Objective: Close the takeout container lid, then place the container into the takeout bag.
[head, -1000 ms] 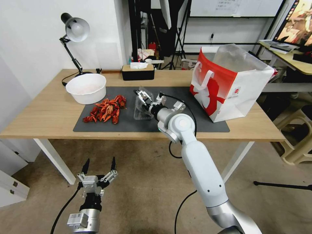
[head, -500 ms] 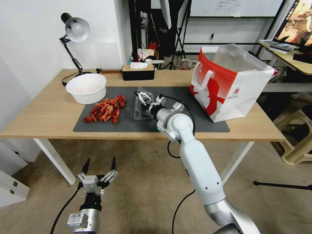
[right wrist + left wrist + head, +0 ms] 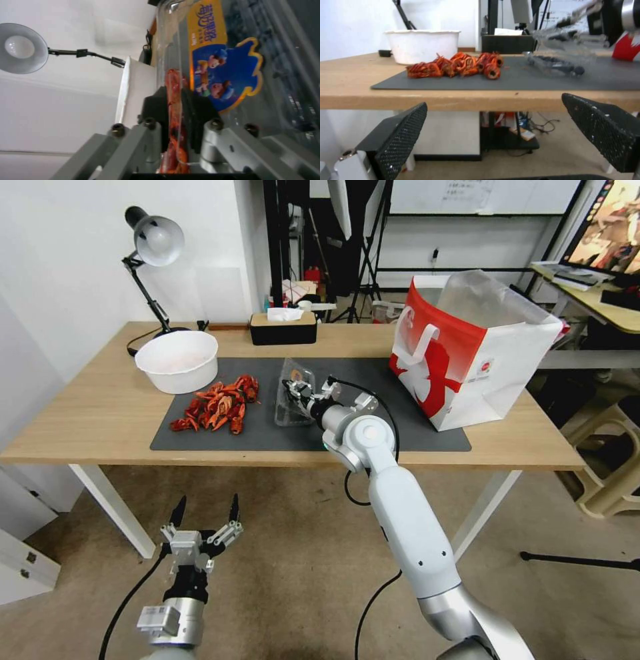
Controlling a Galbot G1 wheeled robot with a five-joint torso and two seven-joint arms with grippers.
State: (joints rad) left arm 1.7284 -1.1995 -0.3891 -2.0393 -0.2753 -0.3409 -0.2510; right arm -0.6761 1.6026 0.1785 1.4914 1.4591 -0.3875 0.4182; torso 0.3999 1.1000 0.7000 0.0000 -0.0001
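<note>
Nearby, crayfish (image 3: 217, 407) lie just left of the takeout container (image 3: 291, 407).

Glossy clear plastic is being shown by the lid (image 3: 173, 65); matt pale wood by the bench (image 3: 100, 413); a matt grey mat (image 3: 267, 433); glossy paper by the takeout bag (image 3: 493, 373).

The clear takeout container (image 3: 288, 410) holds dark blueberries, and its clear lid (image 3: 213, 60) carries a blue and orange-yellow cartoon label. The takeout bag (image 3: 467, 360) is red and white with white strap handles, a small red logo and a silvery lining. Orange-red crayfish (image 3: 217, 405) lie on a dark grey mat (image 3: 400, 437) near a white bowl (image 3: 177, 360), on a light wooden table (image 3: 93, 413).
</note>
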